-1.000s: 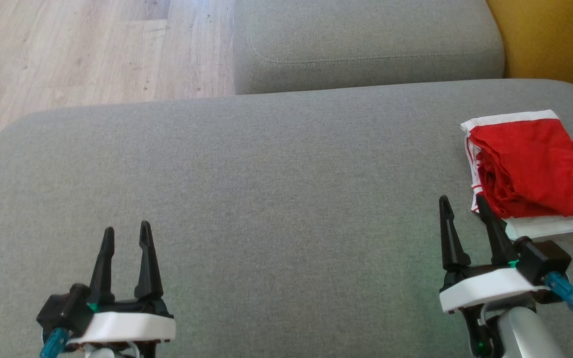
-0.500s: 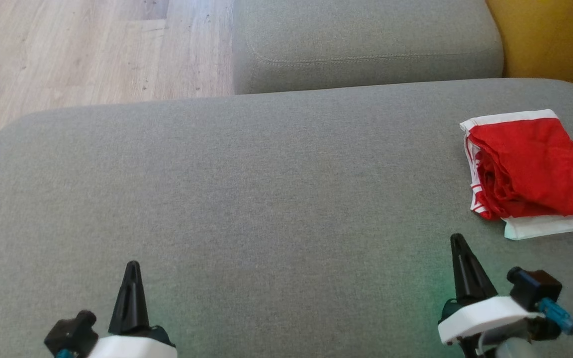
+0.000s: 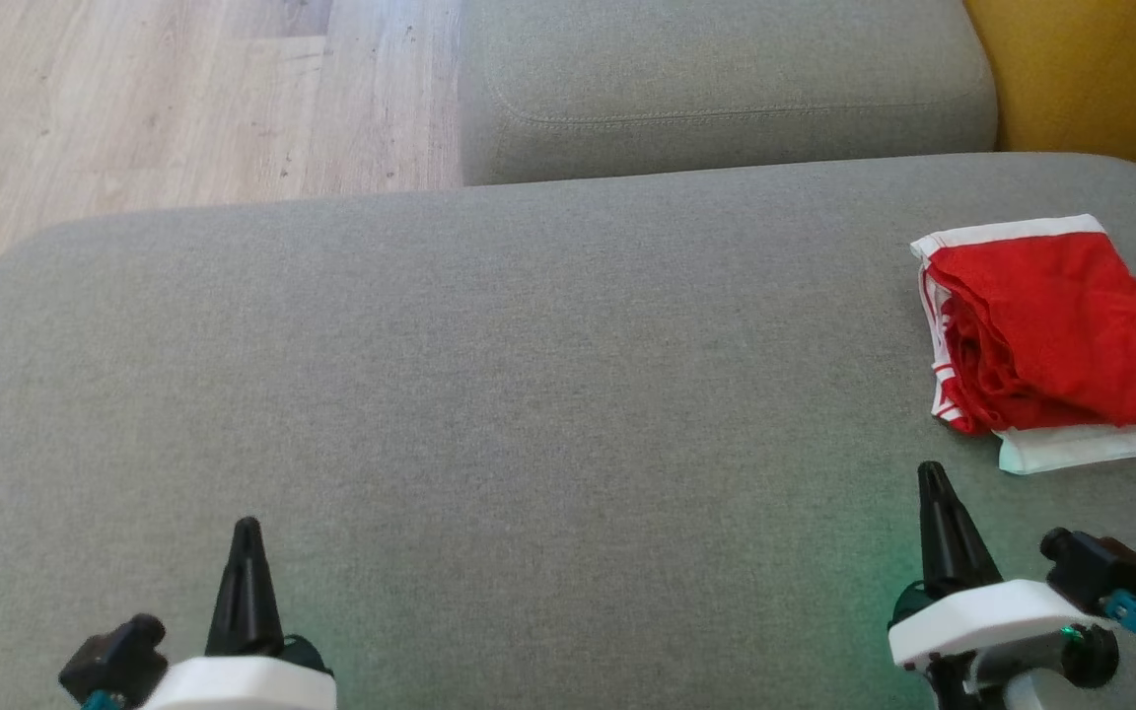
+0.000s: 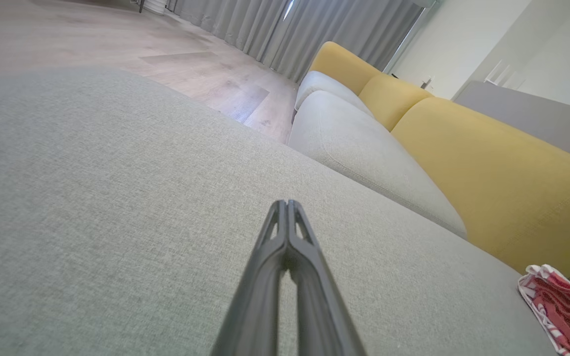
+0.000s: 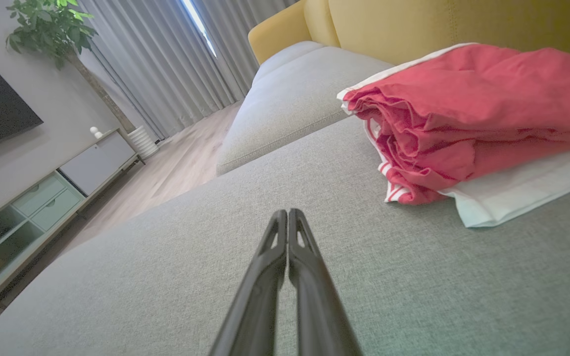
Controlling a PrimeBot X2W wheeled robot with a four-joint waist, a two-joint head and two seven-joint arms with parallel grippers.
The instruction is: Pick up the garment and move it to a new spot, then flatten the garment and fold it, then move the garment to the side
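The garment point(image 3: 1056, 335) is a red cloth with white trim, folded into a loose bundle at the right edge of the grey seat cushion point(image 3: 529, 394). It also lies ahead and to the right in the right wrist view point(image 5: 478, 118), and at the lower right corner of the left wrist view point(image 4: 562, 311). My right gripper point(image 3: 931, 478) is shut and empty, a little short of the garment's near left corner. My left gripper point(image 3: 248, 530) is shut and empty over bare cushion at the lower left. Both wrist views show the fingers pressed together point(image 4: 287, 205) point(image 5: 285, 215).
A second grey cushion point(image 3: 726, 89) lies beyond the seat. Yellow backrests point(image 3: 1091, 79) line the right side. Wooden floor point(image 3: 134, 108) drops off past the far left edge. A TV cabinet point(image 5: 32, 202) and a plant point(image 5: 52, 24) stand across the room.
Both grippers have shut from open and drawn back toward the bottom of the head view. The right one has moved off the garment's near corner. The garment has stayed put.
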